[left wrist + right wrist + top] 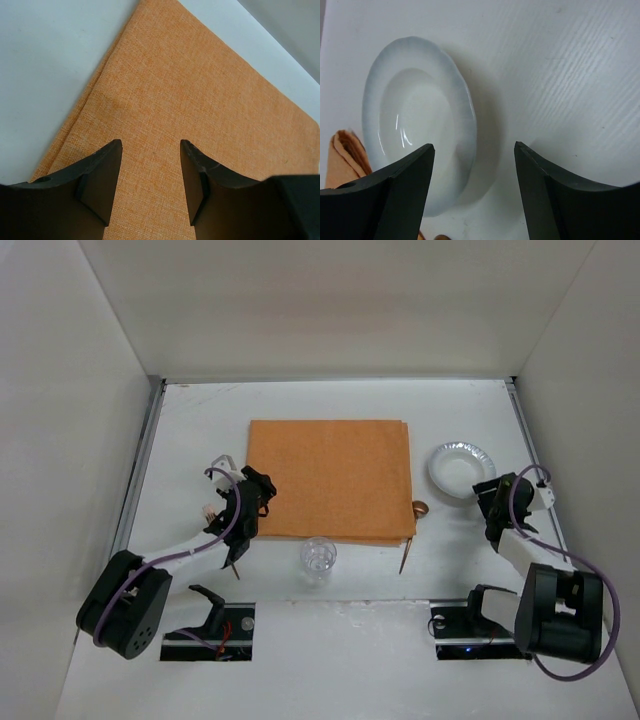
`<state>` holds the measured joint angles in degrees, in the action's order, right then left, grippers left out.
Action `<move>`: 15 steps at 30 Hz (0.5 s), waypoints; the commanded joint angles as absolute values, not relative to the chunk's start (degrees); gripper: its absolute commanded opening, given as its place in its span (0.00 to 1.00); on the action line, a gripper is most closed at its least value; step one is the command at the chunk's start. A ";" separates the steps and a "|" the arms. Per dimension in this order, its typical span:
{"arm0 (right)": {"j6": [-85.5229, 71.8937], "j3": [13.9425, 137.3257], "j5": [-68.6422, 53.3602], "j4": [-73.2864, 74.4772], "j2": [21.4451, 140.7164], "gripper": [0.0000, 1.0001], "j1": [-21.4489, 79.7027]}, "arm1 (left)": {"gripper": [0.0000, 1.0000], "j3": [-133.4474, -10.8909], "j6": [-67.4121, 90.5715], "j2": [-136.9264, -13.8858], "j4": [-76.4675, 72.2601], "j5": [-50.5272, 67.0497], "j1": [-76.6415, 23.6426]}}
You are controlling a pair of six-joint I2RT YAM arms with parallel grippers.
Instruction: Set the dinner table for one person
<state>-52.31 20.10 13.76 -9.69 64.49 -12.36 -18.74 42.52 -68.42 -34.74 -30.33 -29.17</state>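
The dinner table (200, 420) is a matte white surface. An orange cloth mat (330, 480) lies flat at its middle. A white plate (461, 468) sits right of the mat. A clear glass (318, 558) stands just in front of the mat's near edge. A copper-coloured spoon (411, 538) lies at the mat's near right corner. My left gripper (262, 488) is open and empty over the mat's left near part; the left wrist view shows the mat (200, 100) between its jaws (150, 150). My right gripper (488, 496) is open at the plate's near right rim (420, 115), which lies between its jaws (474, 150).
White walls enclose the table on three sides. Metal strips run along the table's left and right edges (140, 470). A thin dark object (235, 570) pokes out under my left arm. The arm bases stand at the near edge.
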 commanded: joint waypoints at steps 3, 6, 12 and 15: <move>-56.07 21.44 8.53 -20.56 70.56 0.68 -13.32 | 0.47 -18.19 43.15 -67.06 -38.32 -30.50 -28.70; -57.82 21.10 6.51 -24.33 74.43 0.64 -14.19 | 0.47 -18.37 43.24 -67.32 -38.32 -30.41 -28.78; -62.13 17.59 1.94 -35.49 78.92 0.46 -15.51 | 0.47 -18.72 42.89 -67.94 -38.32 -30.06 -29.04; -63.98 15.83 1.06 -39.89 80.50 0.35 -16.39 | 0.47 -18.72 42.80 -68.03 -38.32 -30.06 -28.87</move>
